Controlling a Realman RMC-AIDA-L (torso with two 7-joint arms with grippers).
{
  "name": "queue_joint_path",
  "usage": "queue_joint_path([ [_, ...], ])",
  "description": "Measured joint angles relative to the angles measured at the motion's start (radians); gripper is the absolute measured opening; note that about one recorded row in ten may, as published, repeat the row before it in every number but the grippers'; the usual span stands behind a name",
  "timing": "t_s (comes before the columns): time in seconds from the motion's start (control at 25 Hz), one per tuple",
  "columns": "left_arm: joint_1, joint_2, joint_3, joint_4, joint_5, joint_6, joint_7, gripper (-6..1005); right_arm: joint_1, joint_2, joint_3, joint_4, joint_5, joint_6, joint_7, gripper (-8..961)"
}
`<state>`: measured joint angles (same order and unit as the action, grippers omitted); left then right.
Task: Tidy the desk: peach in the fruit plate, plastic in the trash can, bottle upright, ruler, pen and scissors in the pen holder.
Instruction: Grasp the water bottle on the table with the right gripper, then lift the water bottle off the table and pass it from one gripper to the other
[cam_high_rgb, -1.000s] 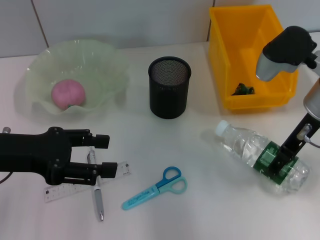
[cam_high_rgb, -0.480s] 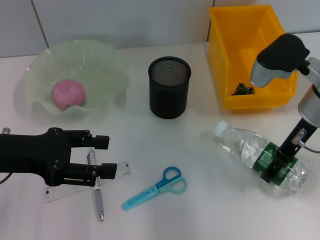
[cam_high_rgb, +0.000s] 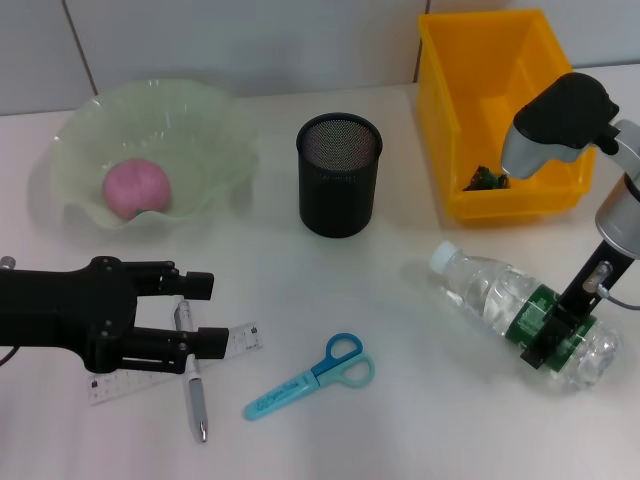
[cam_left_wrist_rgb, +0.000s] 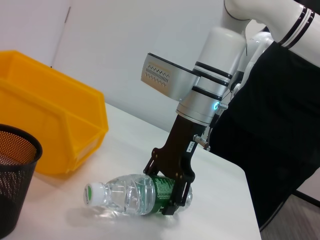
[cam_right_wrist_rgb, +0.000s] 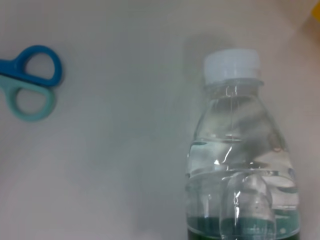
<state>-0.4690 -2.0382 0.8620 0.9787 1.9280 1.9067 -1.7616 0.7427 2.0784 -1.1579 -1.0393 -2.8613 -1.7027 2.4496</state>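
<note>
R gripper (cam_high_rgb: 553, 335) on lying bottle (cam_high_rgb: 500, 300)

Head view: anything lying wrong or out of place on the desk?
Yes. The bottle lies on its side, right gripper clamped around its green label. Ruler, pen and scissors lie loose on the desk, outside the pen holder; left gripper is open over ruler and pen.
</note>
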Motion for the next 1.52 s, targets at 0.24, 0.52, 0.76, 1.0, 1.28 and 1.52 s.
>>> queue_joint_path([
  [0.24, 0.001, 0.000, 0.000, 0.000, 0.000, 0.001, 0.000, 799, -0.002, 0.000, -0.008, 0.002, 0.000, 0.000, 0.000, 813],
  [0.52, 0.002, 0.000, 0.000, 0.000, -0.001, 0.001, 0.000, 799, -0.001, 0.000, -0.013, 0.002, 0.000, -0.003, 0.003, 813],
  [0.76, 0.004, 0.000, 0.000, 0.000, -0.008, 0.001, 0.001, 799, -0.001, 0.000, -0.013, 0.002, 0.001, -0.001, 0.003, 813],
  [1.0, 0.006, 0.000, 0.000, 0.000, -0.012, 0.003, 0.002, 799, 0.001, 0.000, -0.013, 0.002, 0.002, -0.001, 0.004, 806],
  [1.28, 0.006, 0.003, -0.001, 0.000, -0.014, 0.008, 0.002, 798, 0.001, 0.000, -0.012, 0.002, 0.005, -0.003, 0.005, 784],
  [1.52, 0.005, 0.003, -0.015, 0.000, -0.014, 0.016, 0.002, 798, -0.003, 0.001, -0.013, -0.005, 0.005, -0.001, 0.005, 771],
])
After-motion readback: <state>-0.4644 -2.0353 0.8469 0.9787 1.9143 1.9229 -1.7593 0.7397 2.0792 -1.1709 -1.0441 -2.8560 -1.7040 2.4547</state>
